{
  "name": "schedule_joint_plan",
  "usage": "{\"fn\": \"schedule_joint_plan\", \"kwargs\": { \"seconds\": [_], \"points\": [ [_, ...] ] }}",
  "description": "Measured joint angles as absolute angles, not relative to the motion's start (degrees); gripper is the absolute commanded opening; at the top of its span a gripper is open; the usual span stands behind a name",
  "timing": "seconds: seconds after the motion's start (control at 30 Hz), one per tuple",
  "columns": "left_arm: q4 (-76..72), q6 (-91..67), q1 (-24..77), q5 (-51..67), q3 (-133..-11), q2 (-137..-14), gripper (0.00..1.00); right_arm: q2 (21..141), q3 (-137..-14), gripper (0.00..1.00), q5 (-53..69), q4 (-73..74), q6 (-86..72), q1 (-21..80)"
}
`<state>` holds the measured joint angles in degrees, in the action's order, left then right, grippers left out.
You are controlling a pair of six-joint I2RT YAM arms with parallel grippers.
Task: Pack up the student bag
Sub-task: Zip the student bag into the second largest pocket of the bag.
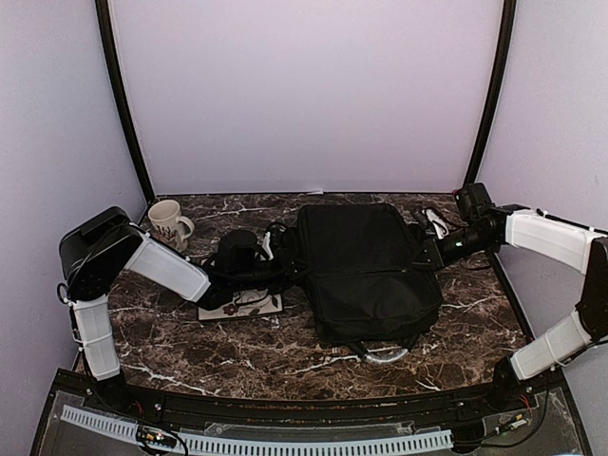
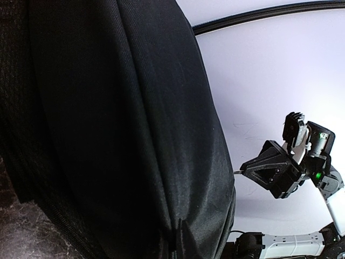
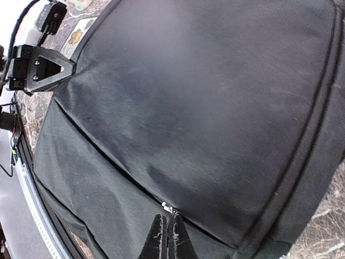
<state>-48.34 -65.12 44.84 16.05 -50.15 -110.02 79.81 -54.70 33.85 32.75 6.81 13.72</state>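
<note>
Well, student bag (image 1: 366, 271) black, flat on table (image 1: 285, 351); mug (image 1: 167, 224) print unreadable.

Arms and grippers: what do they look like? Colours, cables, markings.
The left arm and right arm both have white shell links with black joints and bases. The left gripper and right gripper are black; the right one's fingers are slim, tapering blades. A green light glows on the right wrist. Thin black cables run by the left wrist. No markings are legible.
</note>
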Motion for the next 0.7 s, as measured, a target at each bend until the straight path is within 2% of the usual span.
{"fn": "schedule_joint_plan", "kwargs": {
  "seconds": [0.7],
  "points": [
    [-48.3, -65.1, 44.7, 16.5, -50.1, -110.0, 0.0, 78.7, -54.0, 0.0, 32.8, 35.6, 8.1, 7.4]
  ]
}}
